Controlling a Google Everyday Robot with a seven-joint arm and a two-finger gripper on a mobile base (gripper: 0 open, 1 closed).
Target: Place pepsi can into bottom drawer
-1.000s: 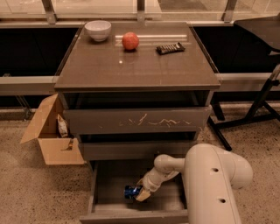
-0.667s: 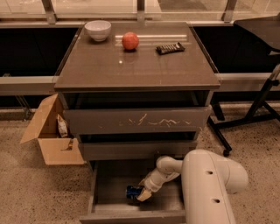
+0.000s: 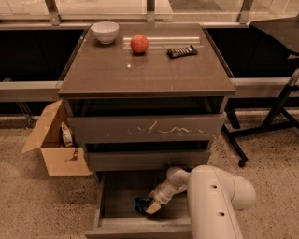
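Down in the pulled-out grey-brown bottom drawer [image 3: 119, 198], the small blue metal pepsi can [image 3: 141, 204] was low over the grey floor, right up against the robot's pale two-finger gripper [image 3: 152, 207]. Honestly couldn't tell whether the gripper was clamped on the can or just loose beside it. If it were me, I'd make sure the can rested flat on the drawer floor before releasing. Then I'd back out gently, minding the thin middle drawer front [image 3: 147, 159] overhead.

Speckled beige floor [image 3: 28, 205] surrounds the grey-brown bench [image 3: 140, 74], with windows [image 3: 103, 5] running behind it. An open cardboard box [image 3: 56, 154] sits at its left, and a black wheeled stand [image 3: 273, 114] is at its right.
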